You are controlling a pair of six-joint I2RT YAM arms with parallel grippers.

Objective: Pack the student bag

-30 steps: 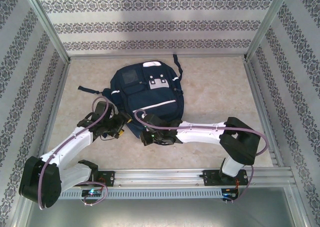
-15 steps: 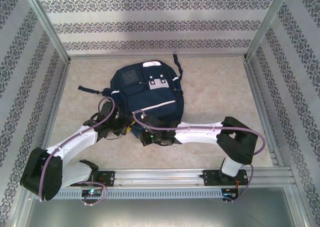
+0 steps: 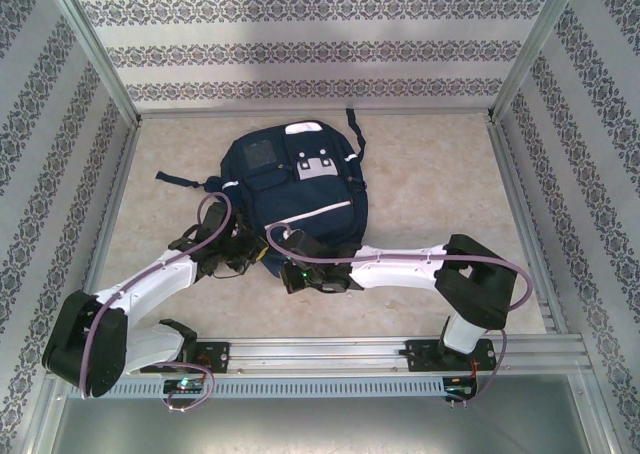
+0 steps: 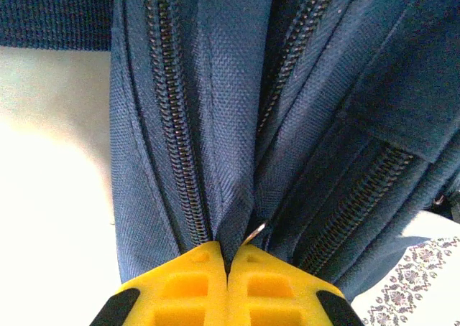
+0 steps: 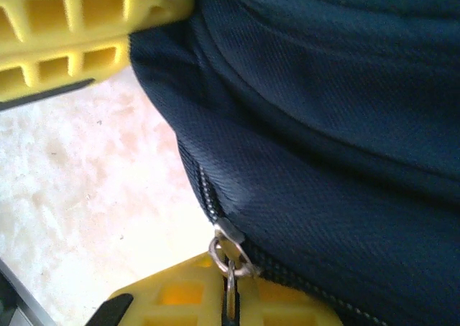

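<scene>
Beige table (image 3: 430,174), patterned walls (image 3: 300,34) | student bag (image 3: 300,189) flat, centre toward 12 o'clock | left gripper (image 4: 228,268) open a second ago, now pinching fabric at the bag's 7 o'clock edge | right gripper (image 5: 230,308) clamped on zipper pull (image 5: 230,258) at 6 o'clock | bag braced, probably ready to unzip

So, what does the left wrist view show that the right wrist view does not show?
Left wrist view: the left gripper shut, pinching a fabric fold between two closed zippers. Right wrist view: the right gripper shut on a metal zipper pull partway along one zipper. Both: the navy student bag and the pale table beneath it.
</scene>
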